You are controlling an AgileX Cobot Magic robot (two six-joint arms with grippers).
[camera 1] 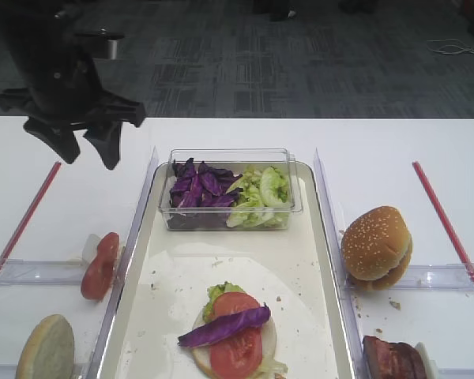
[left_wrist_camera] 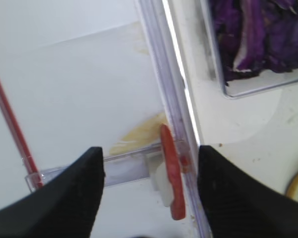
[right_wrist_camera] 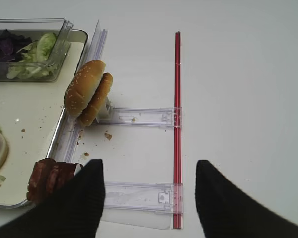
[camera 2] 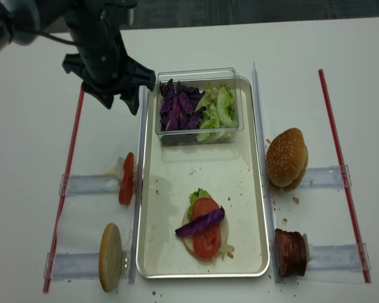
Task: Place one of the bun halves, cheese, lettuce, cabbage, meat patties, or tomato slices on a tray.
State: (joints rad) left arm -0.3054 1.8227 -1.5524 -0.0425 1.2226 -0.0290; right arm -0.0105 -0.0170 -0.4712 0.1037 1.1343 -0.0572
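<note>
The bench (camera 1: 221, 134) is plain white, crossed at each side by a thin red strip (camera 2: 338, 158). The tray (camera 2: 177, 189) is cream-white with a silvery rim. On it a deep purple cabbage (camera 1: 224, 326) strip lies across glossy red tomato slices (camera 1: 237, 345), with bright green lettuce (camera 1: 219, 292) at the far edge. The right-hand bun halves (camera 1: 377, 245) are golden-brown, speckled with pale sesame. The meat patties (camera 1: 393, 359) look dark reddish-brown, possibly streaked. The left claw (camera 1: 87, 146) is black.
</note>
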